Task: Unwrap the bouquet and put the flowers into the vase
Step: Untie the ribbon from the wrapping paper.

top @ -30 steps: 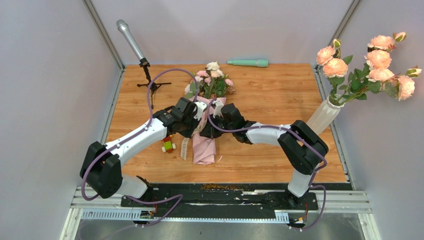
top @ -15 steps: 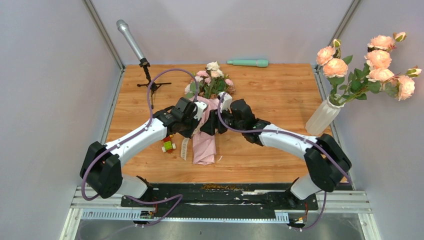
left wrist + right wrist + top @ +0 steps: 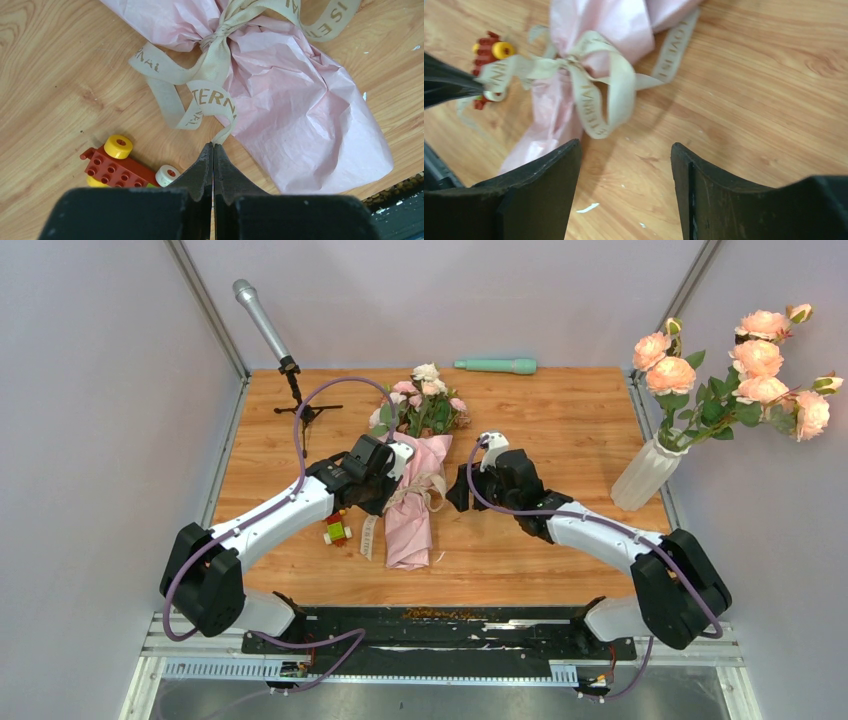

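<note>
Left gripper [image 3: 213, 146] was pinched shut on the ribbon [image 3: 210, 95] tail, right gripper [image 3: 625, 148] open and empty just right of the bouquet [image 3: 415, 502] lying mid-table [image 3: 560, 430]; pulling could've dragged the unpinned bundle instead of freeing the knot [image 3: 216, 37].

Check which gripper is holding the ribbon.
The left gripper: shut, pinching a tail of the ribbon beside the bouquet. The right gripper is open, holding nothing.

- bouquet [image 3: 300, 100]: flower heads cut off by top edge in left wrist view
- ribbon [image 3: 594, 95] on the bouquet: lettering blurred in right wrist view
- toy bricks [image 3: 117, 165] beside the bouquet: partly hidden behind left gripper [image 3: 213, 146]
</note>
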You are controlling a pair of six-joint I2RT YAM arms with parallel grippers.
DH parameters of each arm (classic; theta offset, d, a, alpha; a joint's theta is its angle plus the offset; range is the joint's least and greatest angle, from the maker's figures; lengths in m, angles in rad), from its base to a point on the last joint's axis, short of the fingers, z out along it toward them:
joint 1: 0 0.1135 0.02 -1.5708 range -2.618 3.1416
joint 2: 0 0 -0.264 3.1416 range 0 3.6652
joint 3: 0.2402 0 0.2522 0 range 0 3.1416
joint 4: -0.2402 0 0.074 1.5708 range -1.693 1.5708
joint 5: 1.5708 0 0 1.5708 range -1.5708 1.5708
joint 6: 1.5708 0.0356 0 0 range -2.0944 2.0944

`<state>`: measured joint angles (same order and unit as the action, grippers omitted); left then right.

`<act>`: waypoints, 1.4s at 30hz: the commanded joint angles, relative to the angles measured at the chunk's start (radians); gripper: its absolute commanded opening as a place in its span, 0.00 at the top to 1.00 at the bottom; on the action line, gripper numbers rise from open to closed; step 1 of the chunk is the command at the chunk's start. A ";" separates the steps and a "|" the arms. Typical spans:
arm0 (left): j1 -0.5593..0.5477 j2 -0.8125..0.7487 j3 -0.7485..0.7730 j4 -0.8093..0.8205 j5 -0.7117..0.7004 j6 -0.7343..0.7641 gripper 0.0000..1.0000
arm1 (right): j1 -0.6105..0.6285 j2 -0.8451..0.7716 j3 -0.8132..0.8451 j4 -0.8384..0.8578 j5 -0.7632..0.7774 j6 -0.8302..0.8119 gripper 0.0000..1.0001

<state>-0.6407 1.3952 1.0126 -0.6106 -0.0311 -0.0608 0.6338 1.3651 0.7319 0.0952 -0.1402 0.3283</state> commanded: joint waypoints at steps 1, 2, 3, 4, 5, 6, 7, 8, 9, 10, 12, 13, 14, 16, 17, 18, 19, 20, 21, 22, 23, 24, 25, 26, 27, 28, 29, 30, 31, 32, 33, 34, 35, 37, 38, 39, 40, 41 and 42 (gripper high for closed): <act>-0.001 -0.022 0.020 0.008 -0.007 0.007 1.00 | -0.045 0.028 -0.037 0.083 0.069 -0.017 0.35; -0.002 -0.023 0.020 0.009 -0.007 0.006 1.00 | -0.059 0.042 -0.040 0.085 0.077 -0.005 0.37; -0.002 -0.024 0.020 0.008 -0.007 0.007 1.00 | -0.077 0.060 -0.040 0.089 0.080 0.004 0.38; -0.001 -0.024 0.020 0.009 -0.005 0.006 1.00 | -0.082 0.081 -0.039 0.095 0.081 0.003 0.39; -0.001 -0.024 0.020 0.008 -0.005 0.005 1.00 | -0.083 0.101 -0.035 0.104 0.085 -0.009 0.40; -0.002 -0.024 0.020 0.009 -0.002 0.006 1.00 | -0.083 0.133 -0.031 0.117 0.078 -0.017 0.41; -0.002 -0.024 0.020 0.008 0.000 0.006 1.00 | -0.083 0.158 -0.024 0.127 0.071 -0.022 0.41; -0.001 -0.024 0.020 0.008 0.000 0.006 1.00 | -0.083 0.180 -0.017 0.136 0.067 -0.025 0.42; -0.001 -0.025 0.020 0.008 0.000 0.006 1.00 | -0.083 0.201 -0.009 0.147 0.059 -0.031 0.43; -0.001 -0.025 0.020 0.008 0.000 0.006 1.00 | -0.082 0.219 -0.004 0.161 0.052 -0.039 0.43; -0.001 -0.025 0.020 0.008 -0.001 0.007 1.00 | -0.079 0.243 -0.007 0.213 0.038 -0.058 0.44; -0.001 -0.027 0.020 0.008 -0.003 0.007 1.00 | -0.074 0.252 -0.008 0.223 0.036 -0.065 0.44; -0.001 -0.027 0.020 0.008 -0.004 0.007 1.00 | -0.070 0.259 -0.008 0.241 0.035 -0.082 0.44; -0.001 -0.026 0.020 0.008 -0.006 0.007 1.00 | -0.059 0.275 -0.010 0.270 0.029 -0.105 0.44; -0.001 -0.026 0.020 0.008 -0.005 0.007 1.00 | -0.053 0.282 -0.014 0.289 0.028 -0.118 0.44; -0.001 -0.025 0.020 0.008 -0.003 0.007 1.00 | -0.049 0.289 -0.016 0.304 0.028 -0.128 0.44; -0.001 -0.025 0.020 0.008 -0.002 0.007 1.00 | -0.044 0.296 -0.019 0.321 0.031 -0.137 0.44; -0.001 -0.024 0.020 0.008 0.000 0.007 1.00 | -0.040 0.305 -0.021 0.338 0.034 -0.146 0.44; -0.001 -0.023 0.020 0.008 0.001 0.007 1.00 | -0.038 0.313 -0.021 0.356 0.029 -0.156 0.44; -0.001 -0.022 0.020 0.008 0.002 0.007 1.00 | -0.035 0.321 -0.018 0.369 0.026 -0.165 0.44; -0.001 -0.021 0.020 0.008 0.002 0.007 1.00 | -0.032 0.329 -0.015 0.376 0.024 -0.174 0.44; -0.001 -0.021 0.020 0.008 0.002 0.007 1.00 | -0.028 0.335 -0.014 0.390 0.024 -0.183 0.44; -0.002 -0.021 0.020 0.008 0.002 0.007 1.00 | -0.023 0.339 -0.016 0.405 0.022 -0.192 0.44; -0.002 -0.022 0.020 0.008 0.001 0.007 1.00 | -0.021 0.342 -0.019 0.423 0.020 -0.198 0.44; -0.002 -0.022 0.020 0.008 0.001 0.007 1.00 | -0.020 0.346 -0.020 0.435 0.009 -0.206 0.43; -0.001 -0.022 0.020 0.008 0.001 0.007 1.00 | -0.018 0.351 -0.019 0.440 0.001 -0.214 0.42; -0.001 -0.022 0.020 0.008 0.000 0.007 1.00 | -0.015 0.356 -0.015 0.442 -0.004 -0.220 0.42; -0.002 -0.021 0.020 0.008 0.002 0.007 1.00 | -0.014 0.361 -0.012 0.444 -0.006 -0.227 0.41; -0.001 -0.021 0.020 0.008 0.002 0.007 1.00 | -0.011 0.367 -0.008 0.445 -0.010 -0.234 0.41; -0.001 -0.021 0.020 0.008 0.003 0.007 1.00 | -0.008 0.375 0.001 0.445 -0.013 -0.244 0.40; -0.002 -0.021 0.019 0.008 0.003 0.006 1.00 | -0.005 0.384 0.010 0.442 -0.017 -0.250 0.40; -0.001 -0.021 0.019 0.009 0.004 0.006 1.00 | -0.002 0.392 0.019 0.436 -0.021 -0.256 0.40; -0.001 -0.021 0.020 0.008 0.005 0.006 1.00 | 0.001 0.401 0.027 0.432 -0.022 -0.261 0.40; -0.001 -0.021 0.020 0.008 0.005 0.007 1.00 | 0.010 0.413 0.037 0.432 -0.018 -0.271 0.40; -0.001 -0.021 0.020 0.008 0.005 0.007 1.00 | 0.015 0.418 0.040 0.435 -0.015 -0.274 0.40; -0.001 -0.021 0.020 0.008 0.005 0.006 1.00 | 0.020 0.420 0.042 0.439 -0.013 -0.275 0.40; -0.002 -0.021 0.019 0.008 0.005 0.006 1.00 | 0.024 0.422 0.045 0.442 -0.010 -0.278 0.40; -0.002 -0.020 0.019 0.008 0.005 0.006 1.00 | 0.029 0.424 0.050 0.443 -0.004 -0.282 0.39; -0.001 -0.019 0.019 0.008 0.006 0.006 1.00 | 0.033 0.426 0.054 0.442 0.004 -0.288 0.39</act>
<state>-0.6407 1.3952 1.0126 -0.6106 -0.0338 -0.0608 0.6479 1.7794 0.7403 0.4789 -0.1402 0.0792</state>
